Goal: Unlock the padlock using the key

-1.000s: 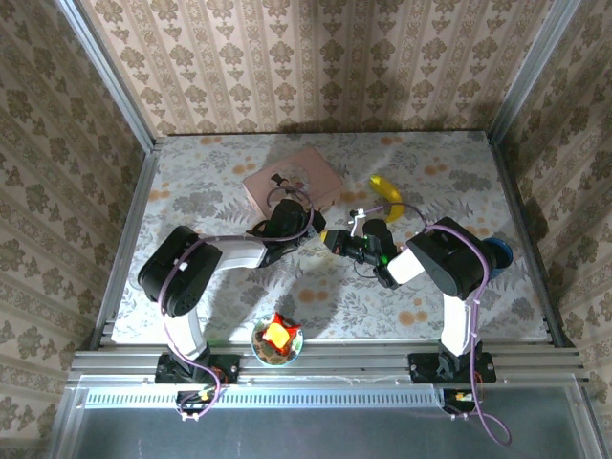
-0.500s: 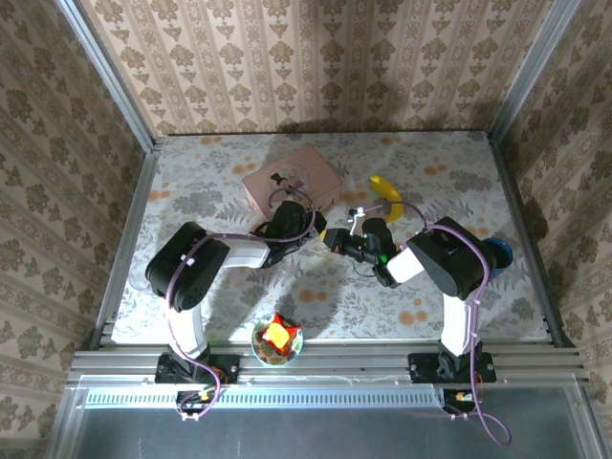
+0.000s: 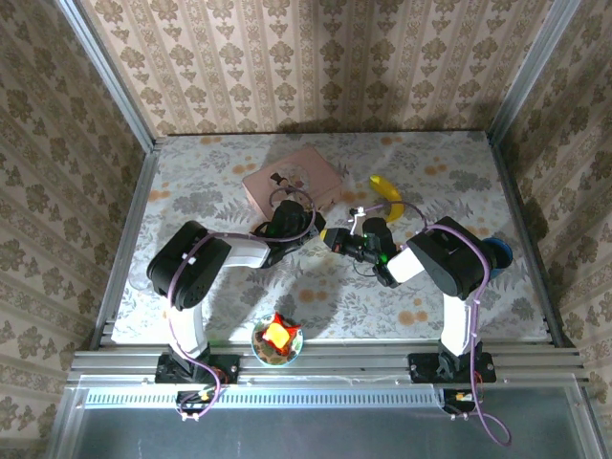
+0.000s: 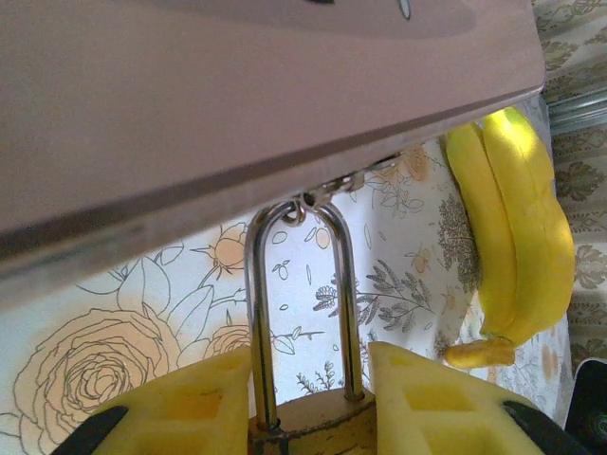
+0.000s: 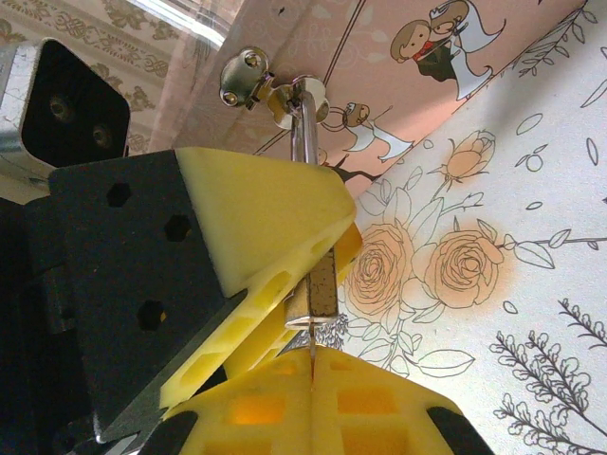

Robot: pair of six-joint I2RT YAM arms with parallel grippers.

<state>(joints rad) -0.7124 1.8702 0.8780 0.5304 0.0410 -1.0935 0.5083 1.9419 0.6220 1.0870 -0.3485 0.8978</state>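
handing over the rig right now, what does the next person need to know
Left gripper: shut on the padlock, pads on both sides of its body.
Right gripper: shut on the key, tip at the padlock's underside.
The shackle runs through the hasp of the box.
Done: both things gripped, key brought to the lock.
Left: seat the key (can't tell if it's in), turn it, free the closed shackle.
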